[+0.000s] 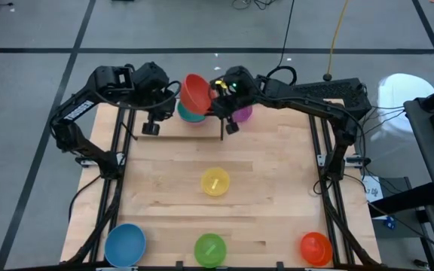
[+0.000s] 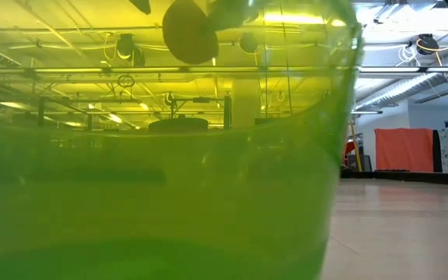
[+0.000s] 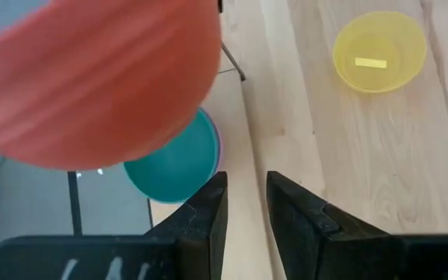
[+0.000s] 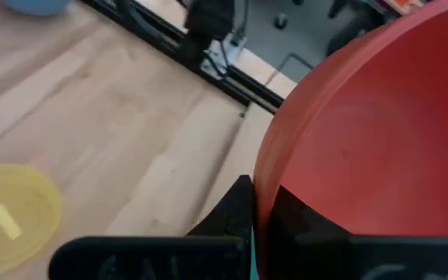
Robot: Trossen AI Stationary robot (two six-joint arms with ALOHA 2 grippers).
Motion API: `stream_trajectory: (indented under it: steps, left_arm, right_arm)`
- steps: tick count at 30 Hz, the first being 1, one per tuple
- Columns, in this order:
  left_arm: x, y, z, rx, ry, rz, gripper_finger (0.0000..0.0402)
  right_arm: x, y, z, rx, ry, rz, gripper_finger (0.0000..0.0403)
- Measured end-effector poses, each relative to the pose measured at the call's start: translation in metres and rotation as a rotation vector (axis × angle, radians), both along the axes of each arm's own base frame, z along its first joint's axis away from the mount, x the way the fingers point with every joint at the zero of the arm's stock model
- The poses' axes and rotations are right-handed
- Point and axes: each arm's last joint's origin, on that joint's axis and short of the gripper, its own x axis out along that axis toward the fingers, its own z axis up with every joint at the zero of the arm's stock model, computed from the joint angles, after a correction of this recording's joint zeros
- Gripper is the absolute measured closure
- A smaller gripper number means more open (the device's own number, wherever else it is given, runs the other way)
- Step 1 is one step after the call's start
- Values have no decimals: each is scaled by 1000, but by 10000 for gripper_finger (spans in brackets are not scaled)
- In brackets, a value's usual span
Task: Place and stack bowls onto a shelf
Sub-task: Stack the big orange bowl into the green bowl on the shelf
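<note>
The red bowl (image 1: 196,92) is clamped by its rim in the right gripper (image 1: 218,90) above the teal bowl (image 1: 189,114) on the shelf (image 1: 194,129). Lowering onto that stack is required next. The left gripper (image 1: 151,128) waits nearby, fingers slightly apart.

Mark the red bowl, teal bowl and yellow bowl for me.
red bowl (image 1: 196,92), high view, on its inner wall.
teal bowl (image 3: 173,165), left wrist view, on its inside floor.
yellow bowl (image 1: 215,182), high view, on its centre.
</note>
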Motion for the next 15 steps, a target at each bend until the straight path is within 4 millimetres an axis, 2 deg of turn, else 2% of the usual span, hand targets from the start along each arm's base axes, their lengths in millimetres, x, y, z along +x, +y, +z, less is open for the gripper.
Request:
stream_trajectory:
  steps: [5,9,15]
  left_arm:
    - [-1,-3,1,34,10,-82,305]
    - [1,-8,1,50,18,-141,305]
    - [8,-22,3,-8,-56,-340,305]
  right_arm:
    - [-6,2,-8,-61,85,81,403]
    - [-15,9,-19,-96,222,173,403]
    - [-23,23,-27,-183,328,344,403]
